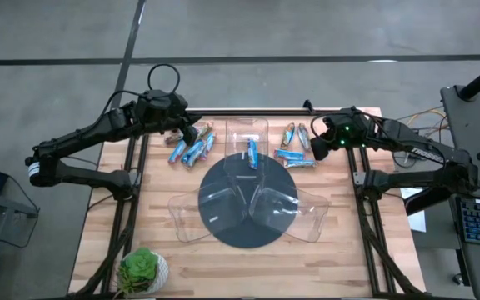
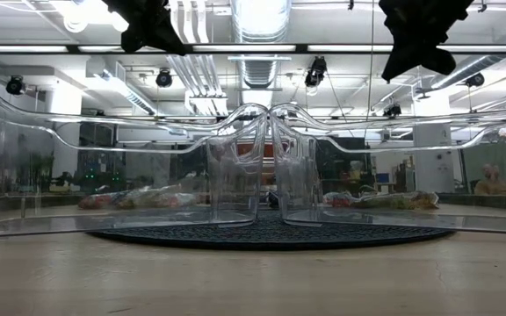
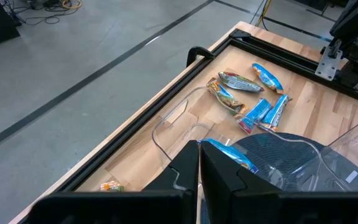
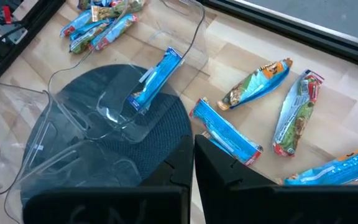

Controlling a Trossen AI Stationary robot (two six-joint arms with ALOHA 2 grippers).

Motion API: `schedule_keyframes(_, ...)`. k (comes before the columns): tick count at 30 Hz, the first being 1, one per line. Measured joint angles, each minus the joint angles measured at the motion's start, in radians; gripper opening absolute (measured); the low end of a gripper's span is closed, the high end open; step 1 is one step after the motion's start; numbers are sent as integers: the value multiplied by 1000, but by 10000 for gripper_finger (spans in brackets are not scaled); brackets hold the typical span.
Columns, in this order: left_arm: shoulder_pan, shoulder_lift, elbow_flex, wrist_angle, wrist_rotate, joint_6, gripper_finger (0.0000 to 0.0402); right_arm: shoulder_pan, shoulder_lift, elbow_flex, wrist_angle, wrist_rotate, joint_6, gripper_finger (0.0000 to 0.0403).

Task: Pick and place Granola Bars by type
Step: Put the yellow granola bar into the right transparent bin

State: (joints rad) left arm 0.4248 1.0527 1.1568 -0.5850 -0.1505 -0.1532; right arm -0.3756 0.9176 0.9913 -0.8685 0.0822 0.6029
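Granola bars lie in two loose groups on the wooden table. A mostly blue group (image 1: 190,148) is at the far left, and a mixed blue and tan group (image 1: 295,148) (image 4: 257,84) is at the far right. One blue bar (image 1: 252,153) (image 4: 154,79) lies inside the far clear tray (image 1: 248,125). My left gripper (image 1: 188,132) (image 3: 199,180) hovers shut above the left group, holding nothing. My right gripper (image 1: 318,147) (image 4: 193,168) hovers shut above the right group, also holding nothing.
Three clear trays stand on a dark round mat (image 1: 232,229), one far, one near left (image 1: 186,218) and one near right (image 1: 308,212). A potted plant (image 1: 142,268) sits at the near left corner. Black frame rails (image 1: 136,179) run along the table's sides.
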Motion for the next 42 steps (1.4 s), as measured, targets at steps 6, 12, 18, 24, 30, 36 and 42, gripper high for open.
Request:
schedule_keyframes(6,0,0,0,0,0,0,0,0,0,0,46,0,0,8)
schedule_keyframes(12,0,0,0,0,0,0,0,0,0,0,53,0,0,8)
schedule_keyframes(18,1,0,0,5,35,3,0,0,0,0,76,-1,-3,8)
schedule_keyframes(24,2,0,0,70,115,49,0,-1,0,-6,110,-1,-19,8)
schedule_keyframes(30,43,23,0,99,124,54,0,-4,30,-10,113,-3,-26,8)
schedule_keyframes(36,76,69,0,103,183,56,0,-12,92,-10,121,-4,-30,8)
schedule_keyframes(42,104,108,0,115,197,84,0,-77,140,-7,119,-27,-45,8)
